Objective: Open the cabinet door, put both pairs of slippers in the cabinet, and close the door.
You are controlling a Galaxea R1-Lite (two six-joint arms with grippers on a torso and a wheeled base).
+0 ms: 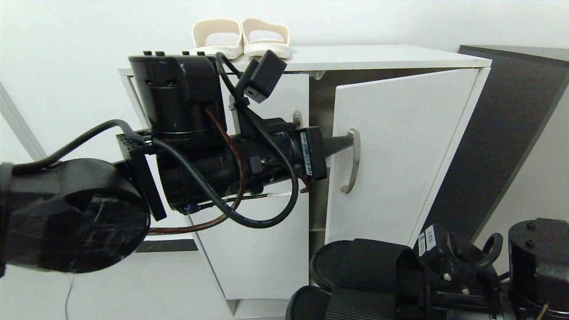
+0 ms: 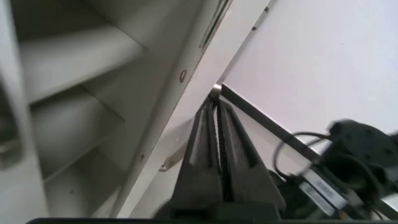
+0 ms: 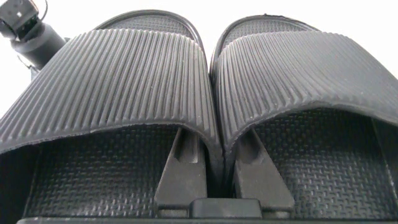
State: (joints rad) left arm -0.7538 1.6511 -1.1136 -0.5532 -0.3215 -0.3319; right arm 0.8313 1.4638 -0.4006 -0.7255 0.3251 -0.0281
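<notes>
The white cabinet (image 1: 378, 55) has its right door (image 1: 400, 151) swung partly open, with a dark gap beside it. My left gripper (image 1: 344, 143) is shut on that door's metal handle (image 1: 353, 162); its tips (image 2: 215, 102) meet the handle (image 2: 267, 127) at its upper end. Cream slippers (image 1: 242, 38) sit side by side on the cabinet top. Low in front, my right gripper (image 3: 216, 140) is shut on the pair of black slippers (image 1: 360, 275), one finger under each ribbed strap (image 3: 211, 81), pinching the inner walls together.
The left door (image 1: 266, 240) is closed, its handle (image 1: 297, 119) behind my left arm. White shelves (image 2: 68, 62) show inside the cabinet. A dark grey panel (image 1: 511, 133) stands to the cabinet's right, against the white wall.
</notes>
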